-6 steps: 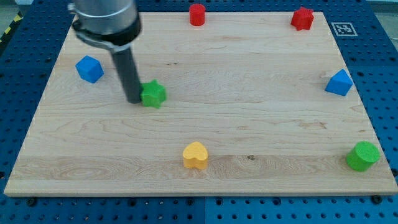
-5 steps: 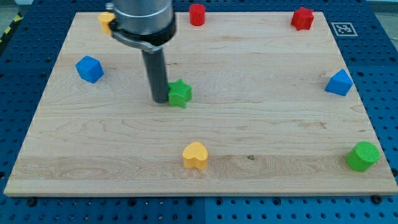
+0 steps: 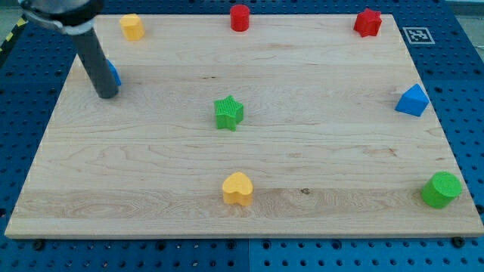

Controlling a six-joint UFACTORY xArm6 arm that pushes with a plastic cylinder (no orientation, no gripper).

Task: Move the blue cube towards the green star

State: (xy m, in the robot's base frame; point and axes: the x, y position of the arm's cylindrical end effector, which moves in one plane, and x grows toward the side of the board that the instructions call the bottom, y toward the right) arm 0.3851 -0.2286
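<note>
The blue cube (image 3: 113, 73) sits near the view's left edge of the wooden board, mostly hidden behind my dark rod; only its right side shows. My tip (image 3: 107, 94) rests on the board right in front of the cube, at its lower left. The green star (image 3: 228, 112) lies near the board's middle, well to the right of my tip and the cube.
A yellow block (image 3: 132, 26) at the top left, a red cylinder (image 3: 240, 17) at top centre, a red block (image 3: 367, 22) at top right. A blue triangular block (image 3: 412, 100) at the right edge, a green cylinder (image 3: 441, 189) at bottom right, a yellow heart (image 3: 237, 189) at bottom centre.
My rod pushed the green star to the right, then moved away to the left and now stands against the blue cube. The star rests near the board's middle.
</note>
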